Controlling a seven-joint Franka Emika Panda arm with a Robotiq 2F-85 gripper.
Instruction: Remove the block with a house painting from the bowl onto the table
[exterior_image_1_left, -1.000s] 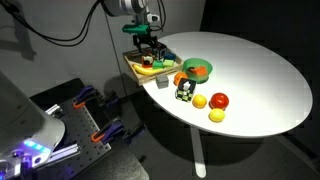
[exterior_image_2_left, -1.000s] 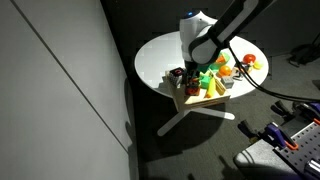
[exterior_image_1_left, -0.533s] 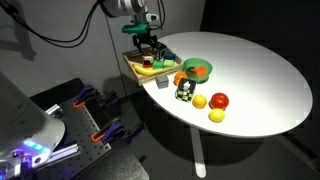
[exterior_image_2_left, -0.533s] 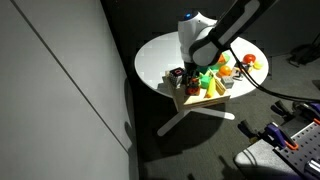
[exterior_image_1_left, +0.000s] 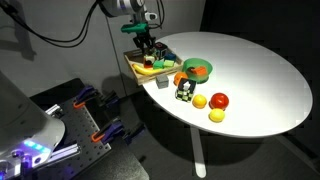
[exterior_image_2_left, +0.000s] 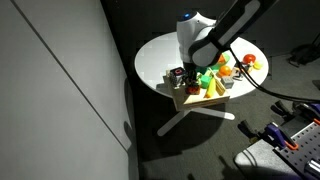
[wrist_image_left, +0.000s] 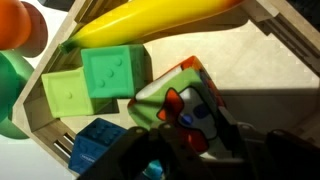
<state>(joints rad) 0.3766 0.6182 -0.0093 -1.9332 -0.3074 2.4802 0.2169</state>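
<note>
White round table (exterior_image_1_left: 250, 70) carries the tan bowl (wrist_image_left: 285, 38) at its far left edge, where the house block (wrist_image_left: 185, 100) lies tilted inside, just left of two green blocks (wrist_image_left: 115, 72), with the gripper (exterior_image_1_left: 146, 52) low over it, though whether the jaws clamp it cannot be told.
</note>
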